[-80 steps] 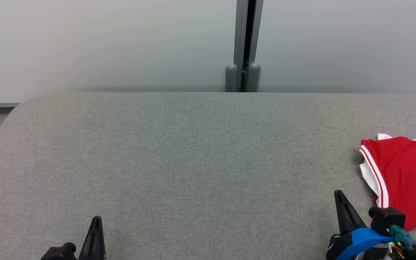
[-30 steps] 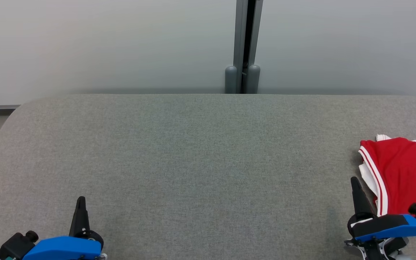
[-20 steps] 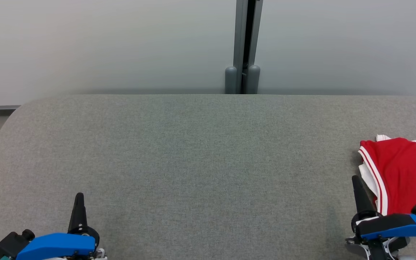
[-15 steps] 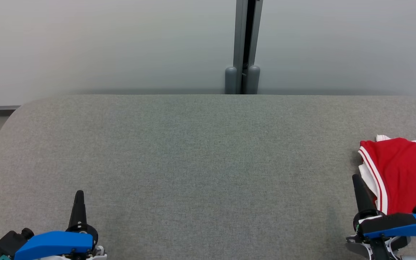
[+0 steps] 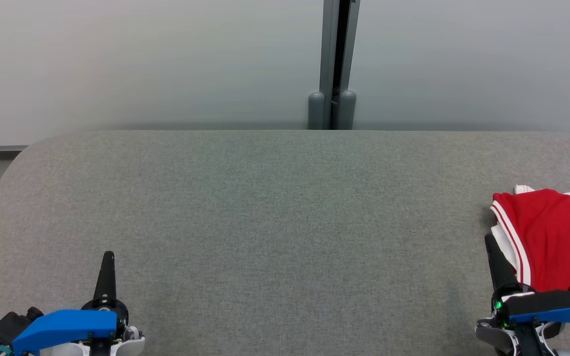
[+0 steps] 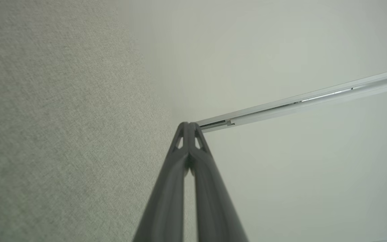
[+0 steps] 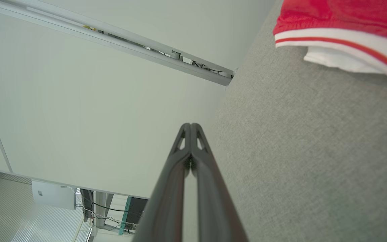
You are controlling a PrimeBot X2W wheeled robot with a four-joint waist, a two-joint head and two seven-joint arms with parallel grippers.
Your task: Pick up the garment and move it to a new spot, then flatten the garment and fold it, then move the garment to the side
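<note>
Your red-and-white garment (image 5: 552, 237) lies at the grey table's (image 5: 285, 212) right edge, with your right gripper (image 5: 489, 240) pinched together, empty, just beside it and perhaps brushing its white hem, and your left gripper (image 5: 109, 256) likewise closed on nothing, well apart.

Inspector: Garment (image 5: 557, 237)?
Aide: Red; hem banded white with a red line; white underside.
Inspector: Bench (image 5: 275, 222)?
Aide: Plain grey weave throughout.
Inspector: Left gripper (image 5: 108, 257), right gripper (image 5: 491, 243)?
Aide: Both black, blue housings.
</note>
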